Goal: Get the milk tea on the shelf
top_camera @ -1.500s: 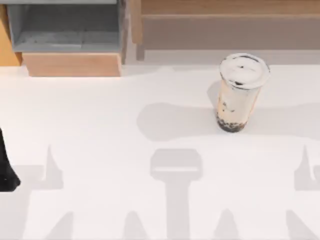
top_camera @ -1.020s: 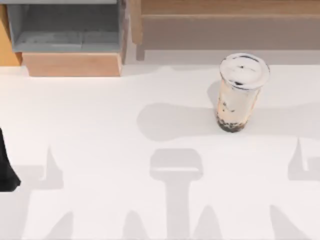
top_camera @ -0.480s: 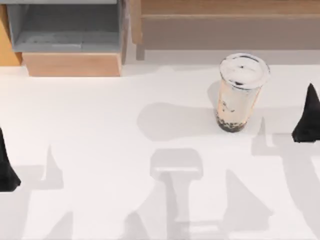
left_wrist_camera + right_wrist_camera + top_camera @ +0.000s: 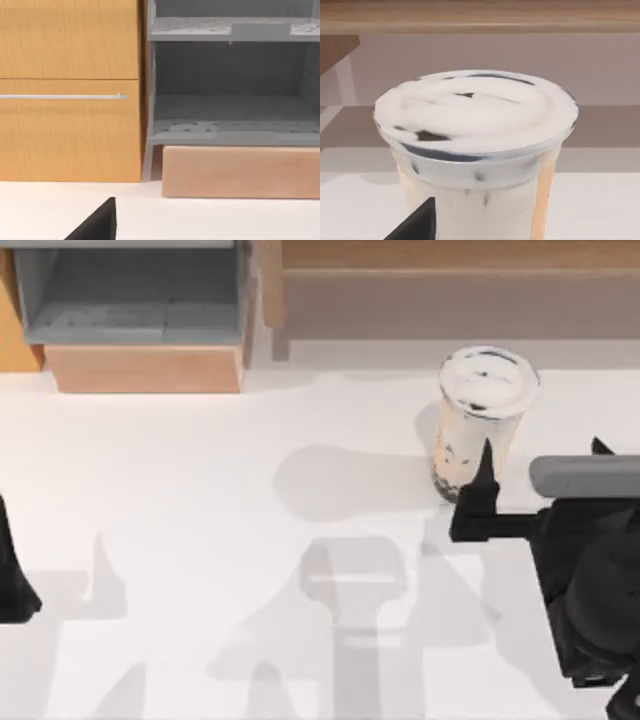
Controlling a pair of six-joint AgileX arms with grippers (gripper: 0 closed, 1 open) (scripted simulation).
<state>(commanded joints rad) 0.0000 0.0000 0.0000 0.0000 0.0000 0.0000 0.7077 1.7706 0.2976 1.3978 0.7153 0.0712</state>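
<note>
The right pincer [image 4: 540,465] hung at the right side of the white surface [image 4: 200,490], its fingers spread wide and holding nothing; one dark fingertip [image 4: 485,465] stood just beside the lower part of the milk tea [image 4: 478,420], and whether it touched the cup could not be told. The milk tea stood upright on the surface, long axis vertical, white flat lid upward, creamy drink filling it with dark pearls at the bottom. In the right wrist view the cup [image 4: 475,150] loomed close. Behind it ran the shelf [image 4: 450,280] along the far edge. The grey open box [image 4: 130,295] sat at far left. The left pincer [image 4: 12,580] rested at the left edge; its opening could not be told.
</note>
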